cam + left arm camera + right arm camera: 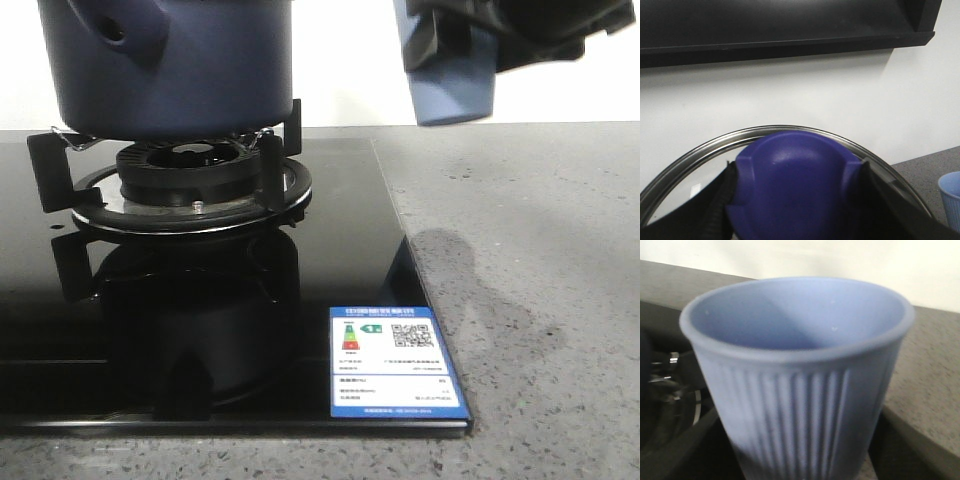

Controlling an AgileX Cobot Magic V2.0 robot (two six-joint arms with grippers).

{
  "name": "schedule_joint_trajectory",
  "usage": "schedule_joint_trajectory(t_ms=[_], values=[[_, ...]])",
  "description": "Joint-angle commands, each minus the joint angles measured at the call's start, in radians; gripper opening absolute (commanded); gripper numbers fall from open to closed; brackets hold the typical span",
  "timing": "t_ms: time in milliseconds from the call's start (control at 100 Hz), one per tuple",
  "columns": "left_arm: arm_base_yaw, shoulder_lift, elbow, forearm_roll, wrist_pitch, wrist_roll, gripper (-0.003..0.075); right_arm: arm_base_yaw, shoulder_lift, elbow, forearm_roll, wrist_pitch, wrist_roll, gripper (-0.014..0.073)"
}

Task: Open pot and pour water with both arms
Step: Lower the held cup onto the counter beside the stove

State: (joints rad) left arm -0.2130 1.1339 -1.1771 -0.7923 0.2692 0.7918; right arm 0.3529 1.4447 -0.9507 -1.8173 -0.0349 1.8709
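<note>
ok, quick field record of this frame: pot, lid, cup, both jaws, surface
pot: large round dark navy-blue pot, sits on the black gas burner stand
lid: steel-rimmed lid, its purple-blue round knob clamped between the left gripper jaws
cup: pale blue ribbed cup, held by the right gripper, raised off the counter right of the pot
cup contents: none visible
surface: black glass hob on grey speckled counter

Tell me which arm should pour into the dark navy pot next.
Right, probably. Its gripper holds the pale blue ribbed cup raised beside the dark navy pot; the left gripper clamps the lid's blue knob.
</note>
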Motion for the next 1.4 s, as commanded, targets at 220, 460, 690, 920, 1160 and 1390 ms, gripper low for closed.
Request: schedule_joint_trajectory(t_ms=[220, 460, 690, 920, 1160, 1390], values=[[0.002, -0.026, -0.044, -0.031, -0.071, -0.001, 0.0316, -0.015, -0.100, -0.026, -0.029, -0.238, -0.095, 0.0332], [0.002, -0.026, -0.044, -0.031, -0.071, -0.001, 0.0316, -0.083, -0.156, -0.024, 0.230, -0.425, -0.279, 0.0332], [0.002, -0.026, -0.044, -0.031, -0.071, -0.001, 0.0316, -0.318, -0.159, 0.012, 0.460, -0.631, -0.390, 0.0332], [0.002, -0.026, -0.044, -0.031, -0.071, -0.001, 0.0316, -0.424, -0.139, 0.062, 0.436, -0.617, -0.574, 0.0332], [0.002, -0.026, -0.044, -0.031, -0.070, -0.001, 0.0316, -0.424, -0.041, 0.065, 0.447, -0.617, -0.643, 0.0332], [0.002, -0.026, -0.044, -0.031, -0.061, -0.001, 0.0316, -0.424, 0.063, 0.065, 0.608, -0.692, -0.840, 0.0330]])
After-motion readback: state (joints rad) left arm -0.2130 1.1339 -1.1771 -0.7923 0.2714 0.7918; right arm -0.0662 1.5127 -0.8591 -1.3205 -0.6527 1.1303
